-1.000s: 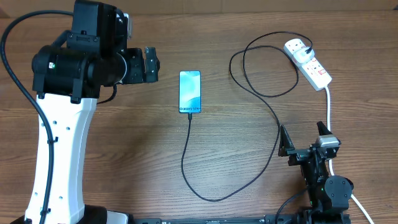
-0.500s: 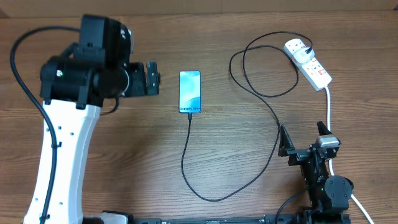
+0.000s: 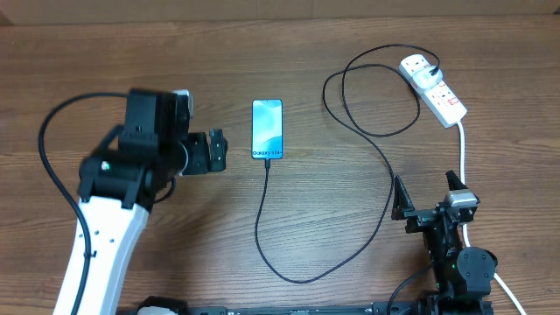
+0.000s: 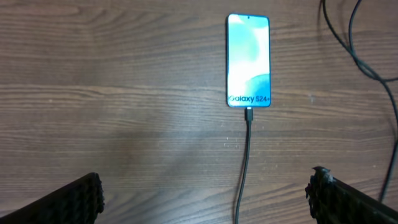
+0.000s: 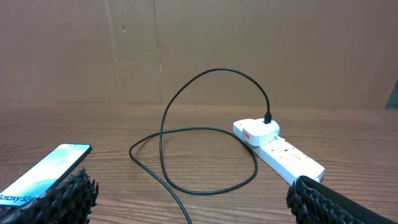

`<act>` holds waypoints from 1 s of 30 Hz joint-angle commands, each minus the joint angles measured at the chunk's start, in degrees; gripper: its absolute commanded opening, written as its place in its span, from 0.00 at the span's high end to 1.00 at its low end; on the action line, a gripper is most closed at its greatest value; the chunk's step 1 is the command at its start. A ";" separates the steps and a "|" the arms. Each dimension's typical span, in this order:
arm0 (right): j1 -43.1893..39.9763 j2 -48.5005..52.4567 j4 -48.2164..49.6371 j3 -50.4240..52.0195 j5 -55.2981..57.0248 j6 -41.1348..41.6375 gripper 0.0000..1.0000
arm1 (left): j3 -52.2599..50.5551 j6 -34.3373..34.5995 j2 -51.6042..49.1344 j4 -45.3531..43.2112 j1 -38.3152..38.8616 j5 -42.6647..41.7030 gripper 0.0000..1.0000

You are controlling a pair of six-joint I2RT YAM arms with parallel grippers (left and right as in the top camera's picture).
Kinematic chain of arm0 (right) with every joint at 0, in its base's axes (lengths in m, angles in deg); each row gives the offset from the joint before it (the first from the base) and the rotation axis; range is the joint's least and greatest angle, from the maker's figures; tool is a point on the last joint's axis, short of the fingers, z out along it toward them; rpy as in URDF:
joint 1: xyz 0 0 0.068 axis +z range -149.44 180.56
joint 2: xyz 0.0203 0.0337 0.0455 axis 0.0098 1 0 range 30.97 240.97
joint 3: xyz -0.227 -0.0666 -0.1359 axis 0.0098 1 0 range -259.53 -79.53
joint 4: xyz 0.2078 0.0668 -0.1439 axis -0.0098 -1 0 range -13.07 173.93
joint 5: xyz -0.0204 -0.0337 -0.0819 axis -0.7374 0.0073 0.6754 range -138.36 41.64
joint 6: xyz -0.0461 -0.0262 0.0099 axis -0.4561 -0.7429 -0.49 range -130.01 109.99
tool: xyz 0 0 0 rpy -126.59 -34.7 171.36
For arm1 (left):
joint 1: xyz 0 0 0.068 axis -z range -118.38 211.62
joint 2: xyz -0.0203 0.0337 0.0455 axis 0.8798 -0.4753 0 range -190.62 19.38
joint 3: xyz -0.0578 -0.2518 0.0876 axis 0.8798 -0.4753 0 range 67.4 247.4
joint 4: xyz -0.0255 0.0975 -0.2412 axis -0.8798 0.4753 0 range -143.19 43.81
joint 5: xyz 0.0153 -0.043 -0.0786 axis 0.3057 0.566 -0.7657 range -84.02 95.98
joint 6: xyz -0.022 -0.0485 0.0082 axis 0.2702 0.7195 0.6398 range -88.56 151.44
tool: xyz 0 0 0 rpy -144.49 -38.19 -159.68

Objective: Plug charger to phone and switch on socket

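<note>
The left end effector (image 3: 220, 149) is spread wide and grasps nothing; in its wrist view the two ribbed fingertips (image 4: 87, 193) sit at the bottom corners with the phone's black cable on the bench (image 3: 105, 52) between them. It hovers just left of the phone (image 3: 268, 129), apart from it. The right end effector (image 3: 427, 194) is likewise released and empty, parked near the front right edge of the bench with its fingers pointing towards the far side. The phone lies flat near the middle, screen lit. The charger (image 3: 262, 227) has its connector tip (image 4: 249, 115) seated in the phone's near end. From there the thin black cable runs towards the front edge, curves right, passes just left of the right end effector and loops up to the white socket (image 3: 442, 96) at the far right. It ends there at a white adapter (image 3: 416, 66) plugged into the strip. Whether the strip's red-marked switch is on cannot be told. Open wood lies left of the phone and along the far edge. The cable loops and the thick white lead (image 3: 462, 149) crowd the right side, the lead running down beside the right arm.
</note>
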 commanded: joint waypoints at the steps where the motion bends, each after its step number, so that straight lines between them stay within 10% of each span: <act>1: -0.11 -0.68 0.17 0.57 0.55 -0.09 0.00 | -5.55 0.72 4.37 -3.32 -0.22 0.33 0.00; 30: -0.11 -0.68 0.17 0.57 0.55 -0.09 0.00 | -34.05 -0.11 37.18 -26.34 -0.22 -2.91 0.00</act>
